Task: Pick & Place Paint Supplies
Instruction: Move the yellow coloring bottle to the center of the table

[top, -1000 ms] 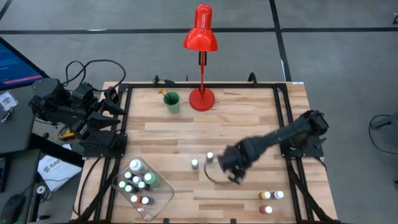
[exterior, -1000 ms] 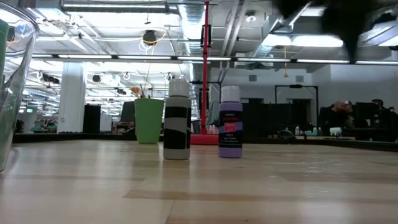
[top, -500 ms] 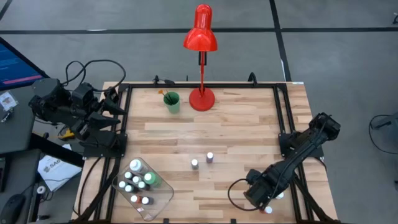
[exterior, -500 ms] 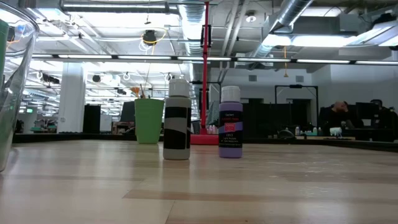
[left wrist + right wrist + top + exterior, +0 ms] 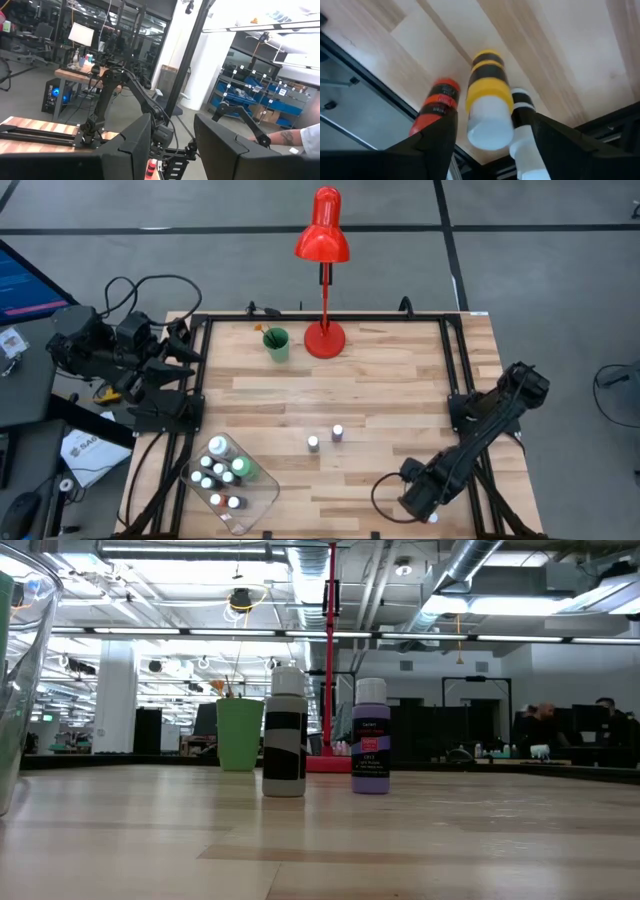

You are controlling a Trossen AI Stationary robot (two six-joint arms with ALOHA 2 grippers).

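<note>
Three small paint bottles stand at the table's near right: a yellow one (image 5: 487,95), a red one (image 5: 437,105) and a white one with black bands (image 5: 522,125). My right gripper (image 5: 420,498) hangs over them, pointing down and open. Its fingers stand on either side of the yellow bottle's white cap (image 5: 489,125), and I see no touch. At the table's middle stand a black-and-white bottle (image 5: 313,443) and a purple bottle (image 5: 337,432). My left gripper (image 5: 172,145) waits open, raised beyond the table's left edge.
A clear tray (image 5: 262,498) at the near left holds several bottles, among them a larger green one (image 5: 243,469). A green cup (image 5: 276,343) with brushes and a red lamp (image 5: 324,338) stand at the far edge. Black frame rails run along the table's sides.
My right gripper has swung from beside the two middle bottles toward the table's near right corner, sinking and turning as it went. It now hangs over the three bottles there. The bottles have stayed in place.
</note>
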